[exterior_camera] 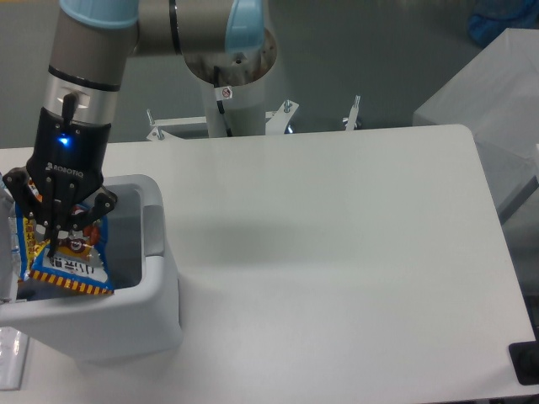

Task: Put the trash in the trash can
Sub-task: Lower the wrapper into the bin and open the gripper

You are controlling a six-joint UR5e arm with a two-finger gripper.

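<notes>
My gripper [54, 238] hangs over the open white trash can [160, 278] at the table's left edge. It is shut on a blue-orange foil snack packet [74, 265], which dangles upright with its lower half inside the bin's opening. The packet's striped bottom edge sits just above the bin's near rim. The arm's black wrist with a blue light rises above it. The inside of the bin below the packet is mostly hidden.
The white table [337, 252] stretches to the right of the bin. The robot's base column [229, 84] stands at the table's back edge. A white box [497, 93] sits off the far right corner.
</notes>
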